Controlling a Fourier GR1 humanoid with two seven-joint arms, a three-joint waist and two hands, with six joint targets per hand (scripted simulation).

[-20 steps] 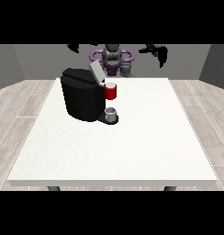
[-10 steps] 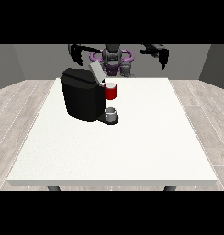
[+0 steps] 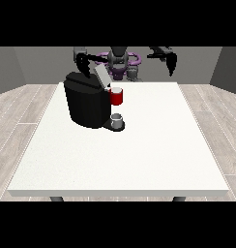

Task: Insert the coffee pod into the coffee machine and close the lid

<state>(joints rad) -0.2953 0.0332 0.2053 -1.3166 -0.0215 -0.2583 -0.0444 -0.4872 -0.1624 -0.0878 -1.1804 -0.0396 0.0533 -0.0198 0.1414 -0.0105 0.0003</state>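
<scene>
Your hand at the view's left [image 3: 82, 65], fingers hanging and holding nothing, hovers just above the black boxy coffee machine [image 3: 86, 104] on the desk, far nearer its raised grey lid [image 3: 101, 76] than the other hand [image 3: 170, 62]; the pod's white top shows in the red holder on the machine.

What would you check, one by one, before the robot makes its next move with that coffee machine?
1. Lid open for loading: ok. The grey lid stands tilted up on the coffee machine.
2. Pod located: ok. Its white top shows in the red holder on the machine.
3. Robot hand at the view's left near the machine: ok, it hangs just above the top.
4. Robot hand at the view's right out of the way: ok, raised beyond the table's far edge.
5. Either hand holding something: no, both are empty.
</scene>
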